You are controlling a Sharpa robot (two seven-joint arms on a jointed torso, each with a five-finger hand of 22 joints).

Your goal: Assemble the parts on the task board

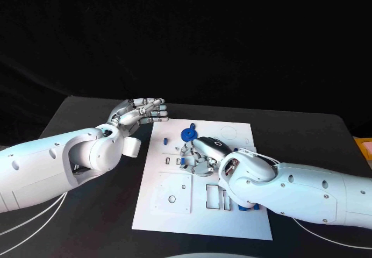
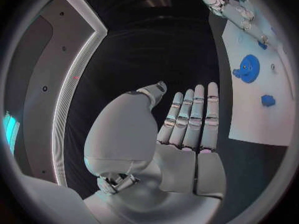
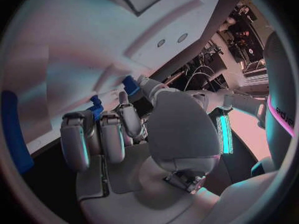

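Your right hand hovers curled above the task board at frame centre; whether it grips a blue part cannot be determined. Left hand hovers spread, empty. Parts appear light, rigid, slippery; pinch their edges.

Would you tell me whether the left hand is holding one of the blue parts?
No: in the left wrist view the left hand has its fingers stretched out flat with nothing in them, off to the side of the task board.

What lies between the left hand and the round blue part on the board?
In the head view, only bare white board: the task board's far-left corner separates the left hand from the round blue part. A small blue part sits nearer, off that line.
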